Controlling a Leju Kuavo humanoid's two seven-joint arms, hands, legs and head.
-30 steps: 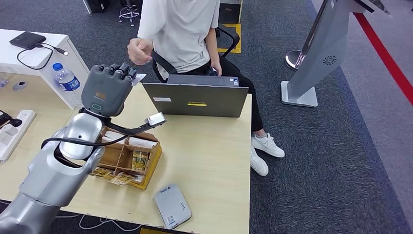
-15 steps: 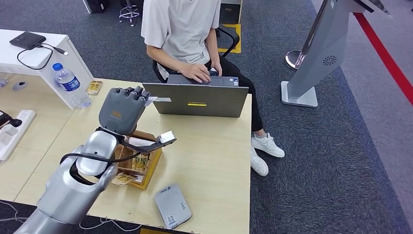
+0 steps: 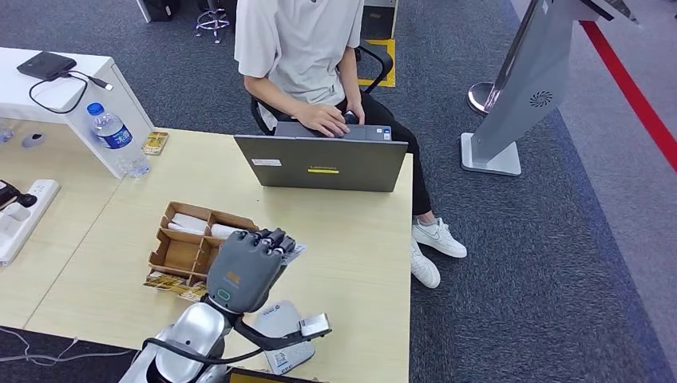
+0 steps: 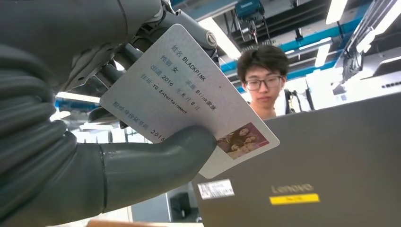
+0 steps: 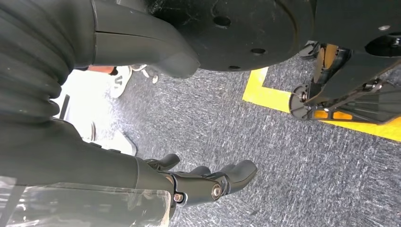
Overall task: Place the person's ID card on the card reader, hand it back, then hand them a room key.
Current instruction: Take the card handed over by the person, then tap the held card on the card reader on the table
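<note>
My left hand (image 3: 247, 271) holds the white ID card (image 4: 189, 101), pinched between the thumb (image 4: 156, 163) and the fingers; an edge of the ID card (image 3: 296, 251) peeks past the fingertips in the head view. The hand is still moving down towards the grey card reader (image 3: 281, 337) at the table's near edge, beside the wooden organiser (image 3: 195, 251) with several room key cards. The person (image 3: 299, 48) sits behind the open laptop (image 3: 323, 163), one hand on its keyboard. My right hand (image 5: 208, 182) hangs over the carpet, fingers apart, holding nothing.
A water bottle (image 3: 116, 136) and a small packet (image 3: 154, 142) lie at the table's far left corner. A white power strip (image 3: 20, 219) lies on the left. A grey kiosk stand (image 3: 523, 88) rises on the carpet to the right.
My left hand has pulled back from near the person, across the table towards me, carrying the ID card down towards the card reader. The person's raised hand dropped to the laptop.
</note>
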